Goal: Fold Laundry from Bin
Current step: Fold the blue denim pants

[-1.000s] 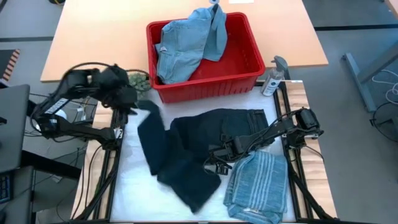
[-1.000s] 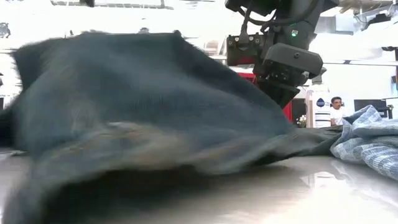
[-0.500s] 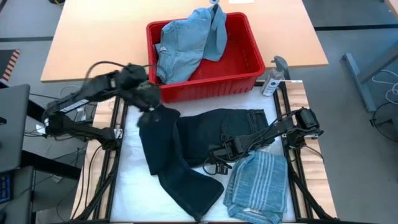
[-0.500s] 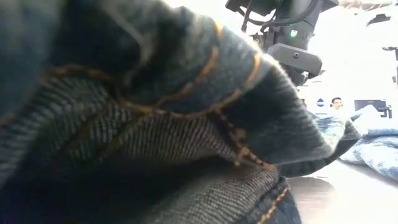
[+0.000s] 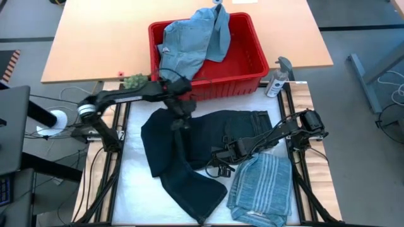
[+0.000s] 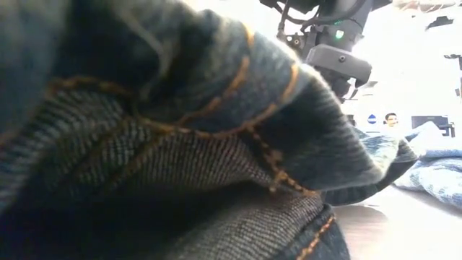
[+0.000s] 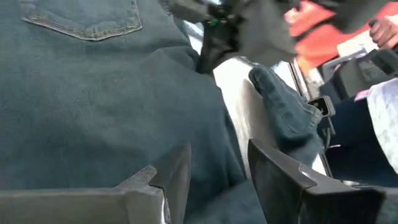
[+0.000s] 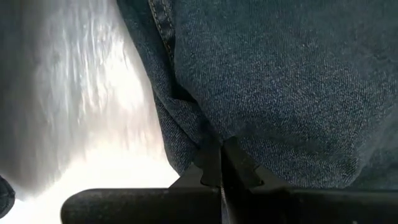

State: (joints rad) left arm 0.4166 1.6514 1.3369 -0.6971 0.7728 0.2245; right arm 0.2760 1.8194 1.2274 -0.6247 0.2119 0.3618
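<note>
The dark navy trousers (image 5: 218, 129) lie spread on the white table cover, one leg folded back toward the near edge. That leg fills the low view (image 6: 180, 144). My left gripper (image 5: 181, 123) is open and slants down over their middle; denim (image 7: 93, 112) shows below its fingers. My right gripper (image 5: 219, 165) is shut at the trousers' near edge. The red bin (image 5: 246, 60) stands at the far side with light blue denim pieces (image 5: 189, 44) in it. A folded blue-grey striped cloth (image 5: 262, 186) lies at the near right. My left gripper (image 7: 217, 174) is well above the denim and does not touch it. My right gripper (image 8: 221, 158) pinches the trousers' near edge (image 8: 199, 140) at its fingertips, slanting down from the table's right. Creases run to the tips, and the cloth lies on the table.
A spray bottle (image 5: 278, 79) stands beside the bin's right end. The white cover (image 5: 136, 183) is bare at the near left. The wooden table (image 5: 101, 44) stretches behind and to the left of the bin.
My left gripper has swung from the table's left edge toward the middle and down, tipping downward over the trousers. The folded-back leg has dropped in front of the low camera and lies still there. My right gripper has kept still.
</note>
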